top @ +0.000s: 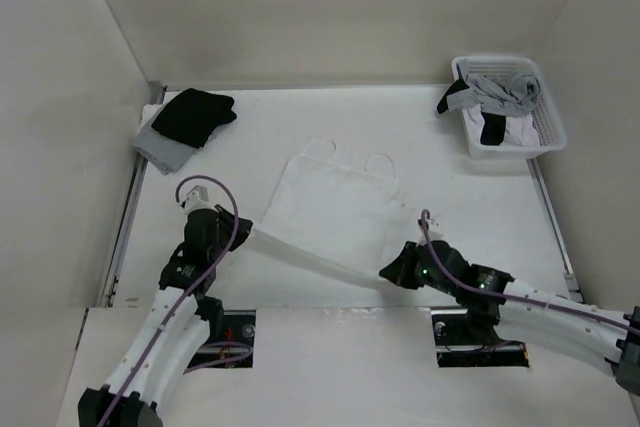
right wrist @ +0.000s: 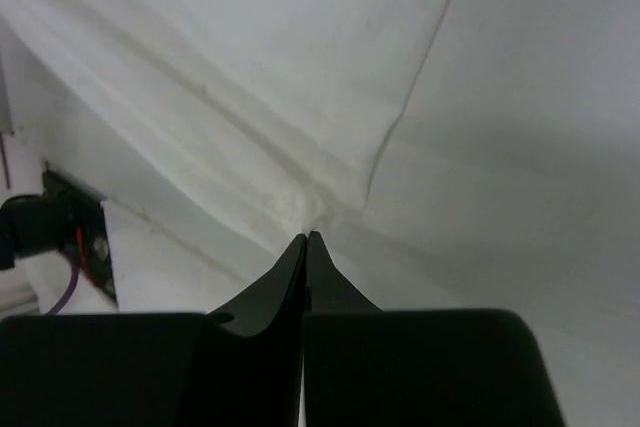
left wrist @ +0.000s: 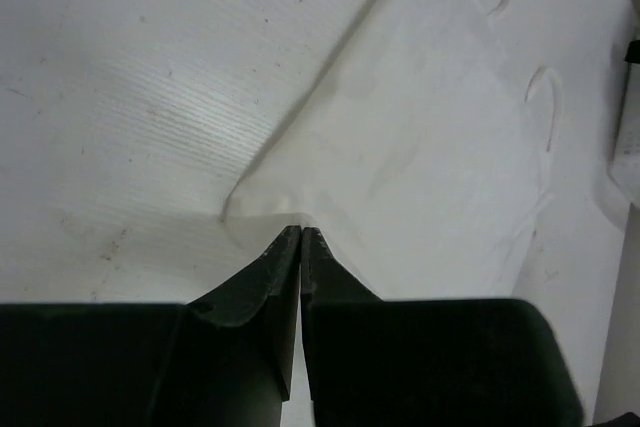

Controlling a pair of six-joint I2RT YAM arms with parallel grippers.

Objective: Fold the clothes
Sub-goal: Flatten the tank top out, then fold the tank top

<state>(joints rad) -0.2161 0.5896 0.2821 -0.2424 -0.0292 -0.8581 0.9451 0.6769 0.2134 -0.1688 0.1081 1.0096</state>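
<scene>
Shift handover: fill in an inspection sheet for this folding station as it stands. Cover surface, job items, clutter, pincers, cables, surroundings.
Surface: white table, with a few faint specks in the left wrist view.
Job's things: white garment spread mid-table, straps toward the far side, near hem stretched between the arms.
Clutter: black garment on a grey cloth at the far left corner; basket of mixed clothes at the far right.
Pincers: left pincer and right pincer each shut on a near corner of the white garment.
Cables: purple cable looped at the left wrist, another at the right.
Surroundings: plain pale walls; nothing else seen.
</scene>
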